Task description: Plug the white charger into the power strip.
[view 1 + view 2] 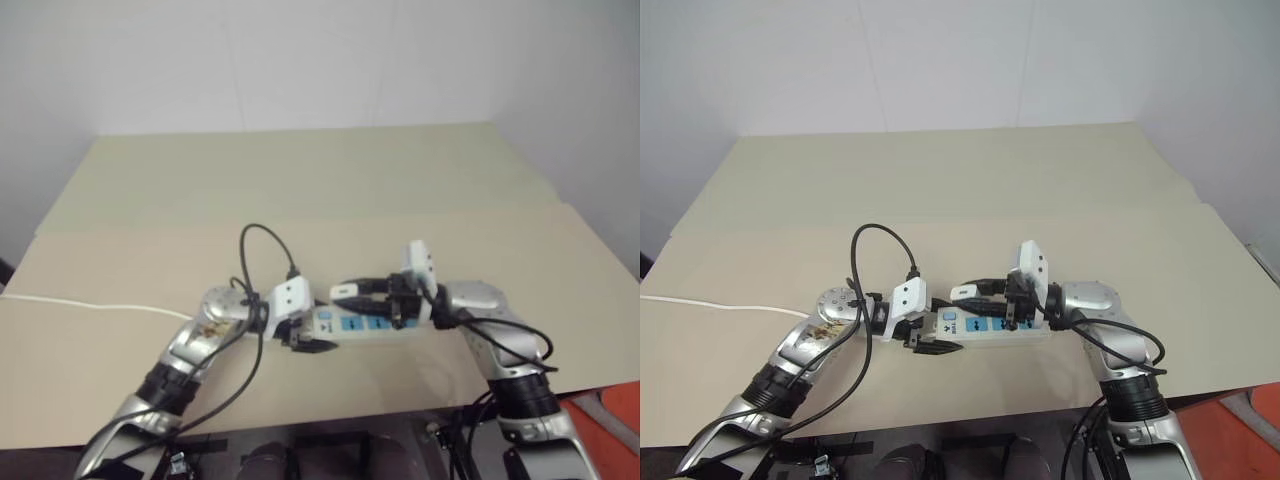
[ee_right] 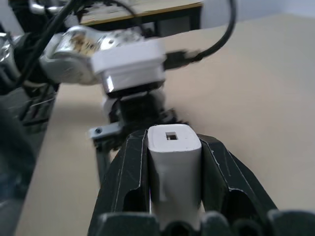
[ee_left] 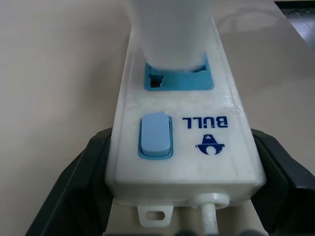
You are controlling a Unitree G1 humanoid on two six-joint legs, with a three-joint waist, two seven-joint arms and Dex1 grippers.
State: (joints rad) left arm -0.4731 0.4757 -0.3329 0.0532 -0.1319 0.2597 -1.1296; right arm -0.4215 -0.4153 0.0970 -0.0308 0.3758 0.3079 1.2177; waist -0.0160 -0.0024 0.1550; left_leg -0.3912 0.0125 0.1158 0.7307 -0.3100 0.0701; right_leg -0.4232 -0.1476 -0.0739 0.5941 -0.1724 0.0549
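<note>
near the front edge of the tabletop [image 1: 1120, 190] both arms meet over the strip [image 1: 985, 328]; the left tool [image 1: 930, 338] has its two black fingers clamped on the sides of the strip's switch end, where the cord leaves, steadying it; the right tool [image 1: 980, 292] is clamped on the charger [image 2: 173, 162], fingers on its two sides, reaching level across the strip from the right; in the left wrist view a white body that looks like the charger [image 3: 170, 34] stands right over the first blue socket [image 3: 178, 78] next to the switch, though whether the prongs are in or only resting at the face cannot be told; the risk, as i judge it, is a skewed entry: if the charger comes in tilted the prongs could catch on the socket rim and the push would slide or lever the strip in the left grip; a hard push could also make the charger slip back between the right fingers; the two tools are close together, so a sideways correction could knock one against the other; the strip lies near the front edge, with little spare surface on the robot's side; beyond it the tabletop runs wide and bare to the wall, and a thin white cord [image 1: 710, 305] trails off to the left.
</note>
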